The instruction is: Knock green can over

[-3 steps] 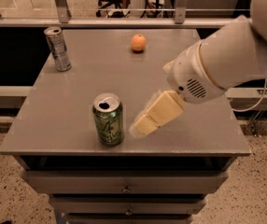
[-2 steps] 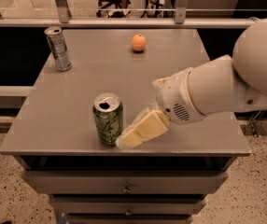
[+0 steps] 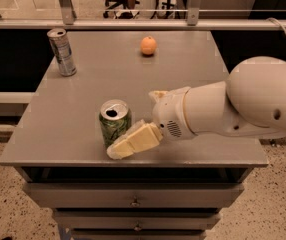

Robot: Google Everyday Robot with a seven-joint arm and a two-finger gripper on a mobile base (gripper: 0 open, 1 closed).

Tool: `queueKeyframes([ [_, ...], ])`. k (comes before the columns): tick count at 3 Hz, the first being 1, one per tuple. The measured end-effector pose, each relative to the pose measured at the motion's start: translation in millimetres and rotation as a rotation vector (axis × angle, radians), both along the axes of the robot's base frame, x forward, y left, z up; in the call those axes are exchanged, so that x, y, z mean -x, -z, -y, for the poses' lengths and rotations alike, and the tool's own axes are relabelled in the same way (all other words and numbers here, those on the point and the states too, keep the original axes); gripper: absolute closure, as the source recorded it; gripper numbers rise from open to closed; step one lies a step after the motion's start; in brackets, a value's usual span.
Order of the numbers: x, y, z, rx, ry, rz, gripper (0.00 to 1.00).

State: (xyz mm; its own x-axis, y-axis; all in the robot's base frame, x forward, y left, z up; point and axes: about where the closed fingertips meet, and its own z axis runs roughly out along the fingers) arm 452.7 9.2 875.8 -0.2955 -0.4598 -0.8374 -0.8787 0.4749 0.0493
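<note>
The green can (image 3: 114,122) stands upright near the front edge of the grey table (image 3: 73,109). It has a green patterned body and a silver top with a tab hole. My gripper (image 3: 125,146) reaches in from the right, low over the table. Its pale fingers (image 3: 140,138) lie against the can's lower right side, in front of it. My white arm (image 3: 243,106) fills the right of the view.
A slimmer, taller silver-grey can (image 3: 61,51) stands at the back left of the table. An orange (image 3: 148,45) sits at the back centre. Drawers (image 3: 133,201) are below the table's front edge. A rail runs behind the table.
My gripper has moved left and down toward the green can, from clear of its right side to touching its lower front. The can still stands upright.
</note>
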Motion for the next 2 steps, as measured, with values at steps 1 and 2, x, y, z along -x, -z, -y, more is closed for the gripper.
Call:
queueKeyframes([
  [1, -19.6, 8.2, -17.3, -0.073, 0.030, 0.012, 0.00],
  [2, -33.1, 9.2, -23.0, -0.105, 0.058, 0.024, 0.00],
])
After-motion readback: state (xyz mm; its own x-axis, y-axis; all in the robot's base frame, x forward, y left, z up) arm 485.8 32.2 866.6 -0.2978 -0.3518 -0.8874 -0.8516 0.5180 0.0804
